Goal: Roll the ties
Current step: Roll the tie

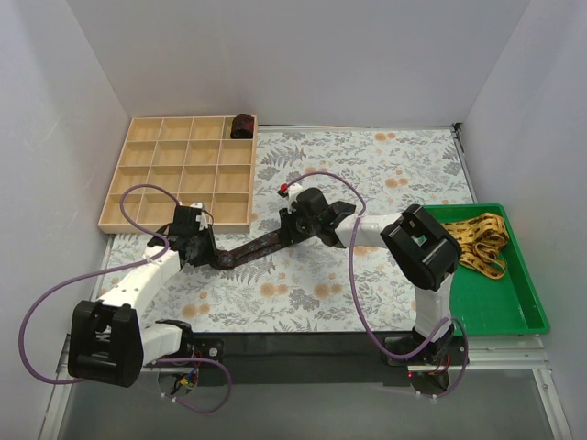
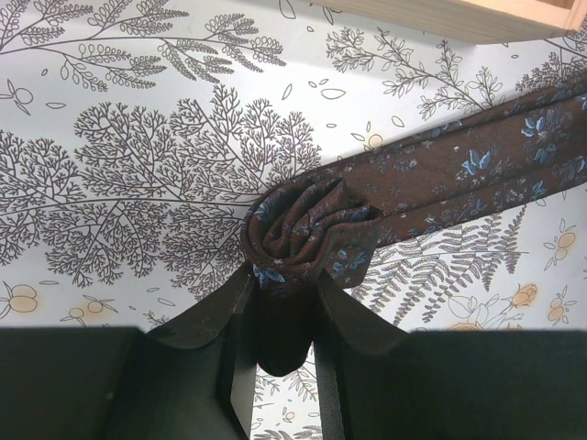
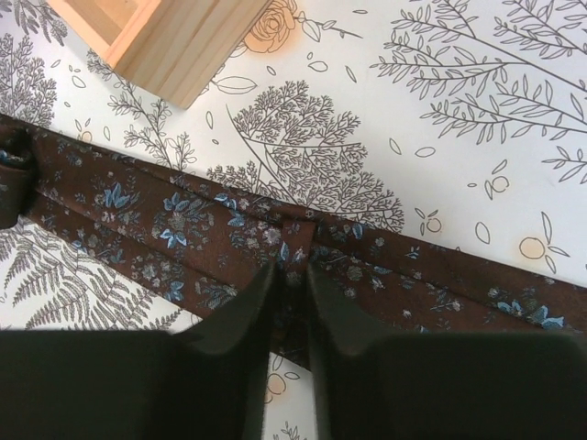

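While the left hand point(image 2: 282, 284) pinches a small coil point(image 2: 307, 229) at one end of the dark maroon tie point(image 1: 261, 246), closed tight on the fabric, the right hand point(image 3: 291, 275) clamps narrowly onto the same tie further along, near the middle of the table point(image 1: 385, 174). By the look of it, the right hand holds the strip flat and taut so the left can wind the coil along it.

The tie lies diagonally, from near left to far right. Its unrolled length is stretched between the two hands, and a little more runs on past the right hand.

Just beyond the left hand, at the far left, sits a wooden divided box point(image 1: 179, 167). Its near right corner is close to the tie, so the winding hand has little room on that side; the most room for moving is toward the near edge. One finished dark roll point(image 1: 242, 125) sits in the box's far right compartment.

Well to the right, a green tray point(image 1: 486, 298) holds a yellow tie point(image 1: 477, 240), apart from both hands.
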Motion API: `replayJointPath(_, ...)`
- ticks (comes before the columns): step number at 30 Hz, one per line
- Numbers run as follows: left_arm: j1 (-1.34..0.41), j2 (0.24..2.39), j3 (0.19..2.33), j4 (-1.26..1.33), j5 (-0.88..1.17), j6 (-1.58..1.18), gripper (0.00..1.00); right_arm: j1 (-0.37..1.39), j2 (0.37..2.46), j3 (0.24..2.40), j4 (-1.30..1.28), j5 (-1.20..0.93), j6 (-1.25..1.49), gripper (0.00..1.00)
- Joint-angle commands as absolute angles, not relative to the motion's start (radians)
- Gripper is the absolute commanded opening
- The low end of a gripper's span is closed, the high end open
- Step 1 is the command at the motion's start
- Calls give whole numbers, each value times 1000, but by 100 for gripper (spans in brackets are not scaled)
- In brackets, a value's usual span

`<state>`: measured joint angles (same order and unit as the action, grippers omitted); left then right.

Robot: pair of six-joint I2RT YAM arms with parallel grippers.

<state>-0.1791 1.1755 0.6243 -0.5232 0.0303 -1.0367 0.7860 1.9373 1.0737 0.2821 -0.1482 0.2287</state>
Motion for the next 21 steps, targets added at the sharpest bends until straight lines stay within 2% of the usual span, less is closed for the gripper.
replayJointPath(1,-179,1170,672,-515,12,-1045,0,790,1941,1066,278,-120,232,20)
replayJointPath(4,-176,1180,681,-514,-26,-1071,0,790,1925,1042,276,-89,242,8)
replayJointPath(5,-175,1181,683,-511,-29,-1078,0,790,1916,1025,276,-78,244,7)
replayJointPath(15,-138,1170,686,-468,-55,-1140,0,790,1879,956,276,-26,290,4)
replayJointPath(21,-138,1201,696,-486,-143,-1134,0,792,1879,956,278,-28,305,5)
